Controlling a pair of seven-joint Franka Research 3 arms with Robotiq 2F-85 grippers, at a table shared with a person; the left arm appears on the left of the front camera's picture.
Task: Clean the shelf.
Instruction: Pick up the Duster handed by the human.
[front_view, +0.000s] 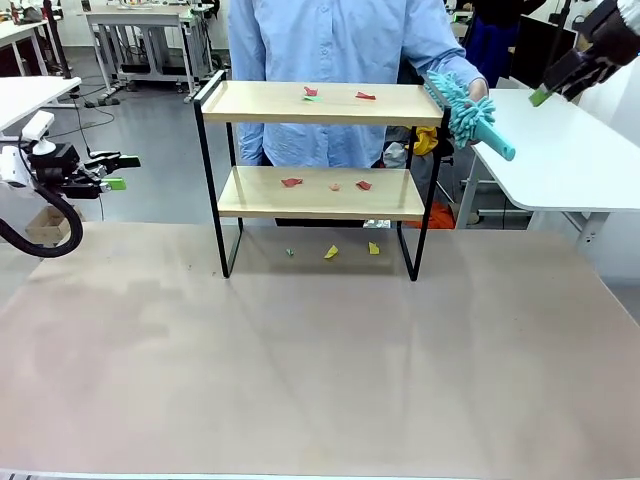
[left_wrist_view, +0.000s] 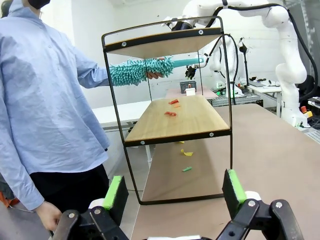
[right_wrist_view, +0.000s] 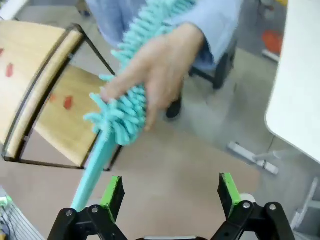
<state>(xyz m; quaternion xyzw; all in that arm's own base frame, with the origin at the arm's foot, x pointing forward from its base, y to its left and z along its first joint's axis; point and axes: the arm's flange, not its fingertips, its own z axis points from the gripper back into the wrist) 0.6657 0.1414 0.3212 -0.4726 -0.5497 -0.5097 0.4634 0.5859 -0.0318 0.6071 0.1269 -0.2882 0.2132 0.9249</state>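
Your right gripper (right_wrist_view: 170, 192) (jaws apart, empty) could nip the person's hand (right_wrist_view: 160, 70), seemingly wrapped round the duster (right_wrist_view: 117, 117), beside the shelf's (front_view: 260, 102) end rail.

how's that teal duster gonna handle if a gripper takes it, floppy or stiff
The duster head is probably soft and squashy: its fluffy strands splay around the hand. The handle looks straight and smooth, so likely stiff, maybe slippery. Probably light: one hand holds it out by the head.

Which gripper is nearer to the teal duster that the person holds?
Right. The right gripper hangs open close to the duster, by its handle; the left gripper is open beyond the other end of the shelf.
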